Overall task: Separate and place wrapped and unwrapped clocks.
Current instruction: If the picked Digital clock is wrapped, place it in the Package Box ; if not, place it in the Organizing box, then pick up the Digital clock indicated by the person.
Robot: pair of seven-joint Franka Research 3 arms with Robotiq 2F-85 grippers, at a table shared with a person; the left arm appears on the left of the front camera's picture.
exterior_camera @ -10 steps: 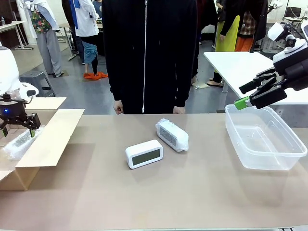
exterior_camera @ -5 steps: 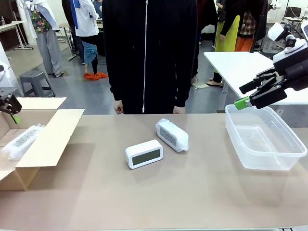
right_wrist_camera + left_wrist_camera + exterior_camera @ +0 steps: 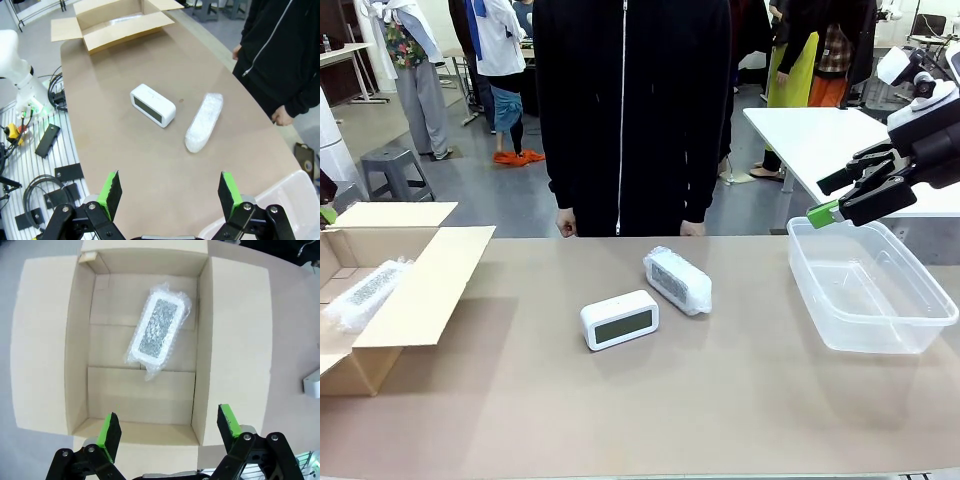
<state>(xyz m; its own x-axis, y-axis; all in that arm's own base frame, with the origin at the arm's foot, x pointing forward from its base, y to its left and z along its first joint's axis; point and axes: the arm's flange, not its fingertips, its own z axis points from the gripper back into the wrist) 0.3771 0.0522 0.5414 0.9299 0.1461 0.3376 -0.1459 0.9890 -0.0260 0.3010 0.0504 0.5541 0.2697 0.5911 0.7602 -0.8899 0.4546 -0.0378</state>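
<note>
You had one wrapped clock down in the cardboard box, left. The second wrapped clock and the bare clock lay mid-table, unsorted. The plastic tub at right held nothing. Left gripper, right gripper: wide, empty.

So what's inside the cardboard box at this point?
One bubble-wrapped clock lies flat, screen up, on the floor of the cardboard box. The patch of floor under the clock is covered by it.
</note>
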